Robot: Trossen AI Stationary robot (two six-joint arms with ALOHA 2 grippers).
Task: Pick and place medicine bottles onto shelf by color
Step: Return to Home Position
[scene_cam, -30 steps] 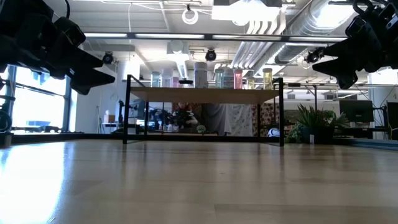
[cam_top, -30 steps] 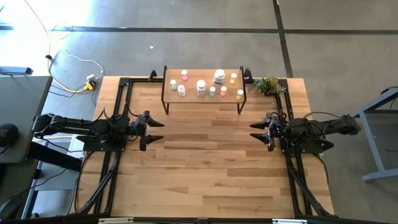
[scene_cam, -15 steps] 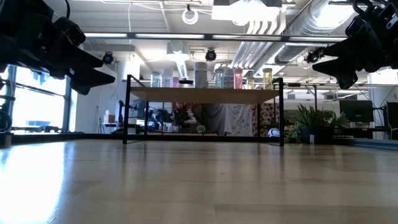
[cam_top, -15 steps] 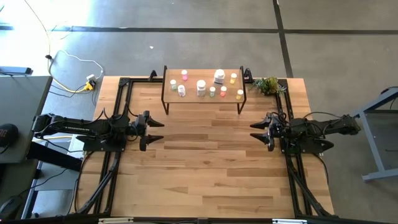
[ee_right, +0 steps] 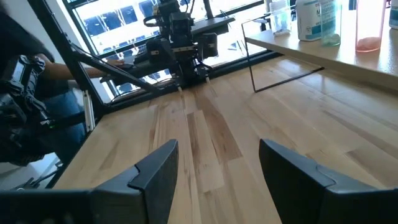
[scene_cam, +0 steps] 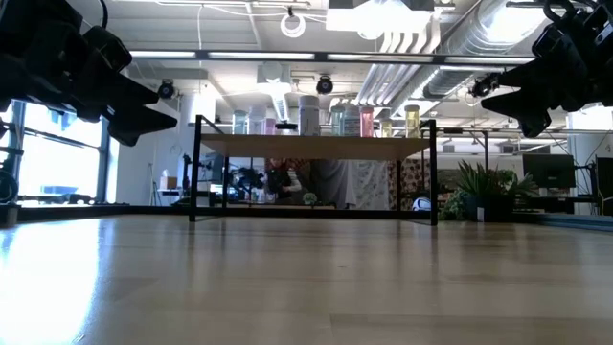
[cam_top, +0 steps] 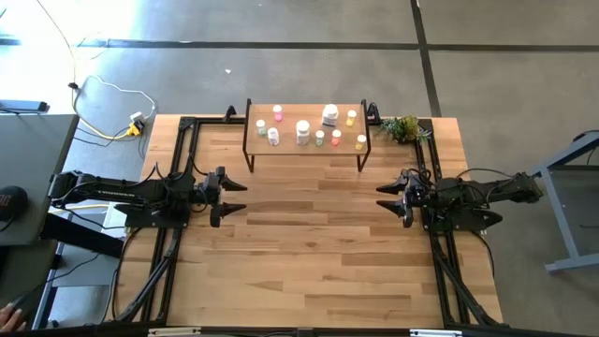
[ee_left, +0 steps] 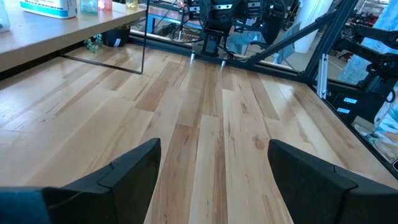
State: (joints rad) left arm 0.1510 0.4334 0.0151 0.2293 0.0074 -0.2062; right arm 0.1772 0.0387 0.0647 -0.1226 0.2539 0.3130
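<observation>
High view: your left gripper [cam_top: 239, 197] and right gripper [cam_top: 382, 198] face each other across the middle of the table [cam_top: 309, 271], well apart. Both are partly open and hold nothing. The left wrist view shows only bare wood between its 2 fingers [ee_left: 127, 174], and the right wrist view shows the same.

The shelf [cam_top: 292, 112] stands at the far edge of the table. Its long axis runs left to right, parallel to the line between your 2 grippers. That puts it off to the side of each gripper's pointing line, not ahead of it. Neither arm is clearly nearer: the left gripper sits about as far from the shelf's left end as the right gripper does from its right end.

The bottles [cam_top: 302, 131] are all on the shelf top. You can count 9 there in 2 loose rows, with 2 larger white ones near the middle and 2 yellow ones toward the right end. The low view shows them standing upright in a line along the top. A small plant [cam_top: 402, 126] sits just beside the shelf's right end.

With every bottle in view on the shelf, you seem to have nothing left to fetch. The coming move looks like a settle back to rest, away from the shelf. Since both grippers point along the shelf and not at it, pulling back should keep them clear of its legs and the plant
</observation>
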